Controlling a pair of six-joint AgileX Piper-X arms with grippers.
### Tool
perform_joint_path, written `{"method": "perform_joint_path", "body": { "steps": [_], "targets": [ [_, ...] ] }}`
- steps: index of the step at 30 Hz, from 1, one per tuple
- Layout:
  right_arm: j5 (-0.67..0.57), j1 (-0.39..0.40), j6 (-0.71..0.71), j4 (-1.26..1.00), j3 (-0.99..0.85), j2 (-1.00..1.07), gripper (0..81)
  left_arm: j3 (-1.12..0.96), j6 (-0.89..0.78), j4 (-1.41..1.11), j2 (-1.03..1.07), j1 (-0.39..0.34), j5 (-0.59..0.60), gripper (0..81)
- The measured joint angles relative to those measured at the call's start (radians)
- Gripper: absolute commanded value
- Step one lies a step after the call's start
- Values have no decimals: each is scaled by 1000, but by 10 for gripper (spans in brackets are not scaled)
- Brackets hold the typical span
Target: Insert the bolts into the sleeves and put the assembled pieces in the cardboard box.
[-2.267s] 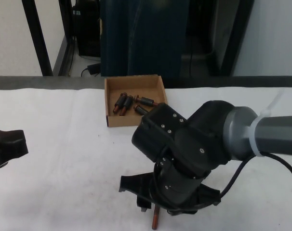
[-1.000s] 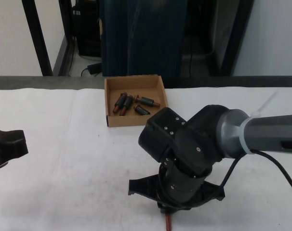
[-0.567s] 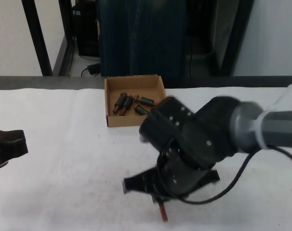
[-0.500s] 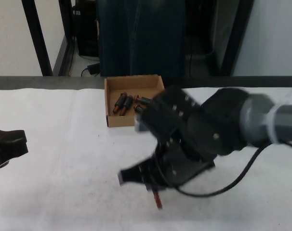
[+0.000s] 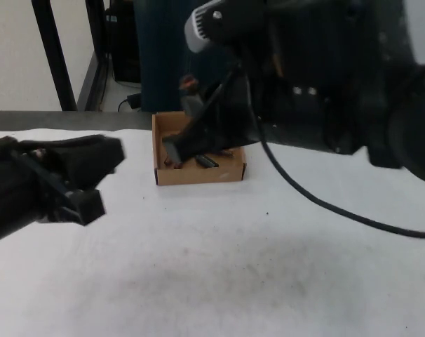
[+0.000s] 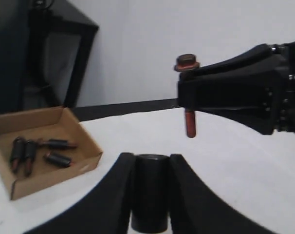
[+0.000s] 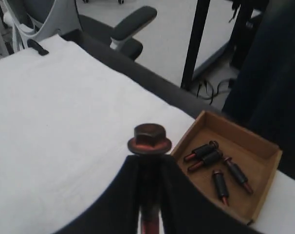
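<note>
White and cloth-covered, the tabletop in the high view carries the cardboard box at its far side, partly behind the right arm; the left arm is nearer. In the left wrist view, the left gripper has its fingers closed snugly on a smooth black cylindrical sleeve, held upright. Beyond it the right gripper pinches a reddish bolt, head up, above the tabletop. In the right wrist view, its fingers clamp the shank below a hexagonal flanged head, and 4 assembled pieces lie in the box.
</note>
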State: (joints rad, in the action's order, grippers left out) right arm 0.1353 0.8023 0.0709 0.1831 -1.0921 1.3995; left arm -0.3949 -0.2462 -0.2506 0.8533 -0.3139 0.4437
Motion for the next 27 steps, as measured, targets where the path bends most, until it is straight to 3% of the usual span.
{"method": "perform_joint_path", "body": {
  "steps": [6,11,15,19,27],
  "targets": [
    [21,9,110,-211,200,-162,45,3,-8,-71,-7,-127,0,8],
    [53,9,156,-495,376,-331,45,43,-8,-93,-43,-166,-3,8],
    [44,9,121,-569,449,-418,45,153,0,-208,-46,-184,-22,8],
    [-24,9,69,-616,530,-461,45,216,43,-279,-46,-212,-1,8],
    [-281,14,-34,-768,689,-451,45,239,91,-331,-46,-315,52,8]
  ]
}}
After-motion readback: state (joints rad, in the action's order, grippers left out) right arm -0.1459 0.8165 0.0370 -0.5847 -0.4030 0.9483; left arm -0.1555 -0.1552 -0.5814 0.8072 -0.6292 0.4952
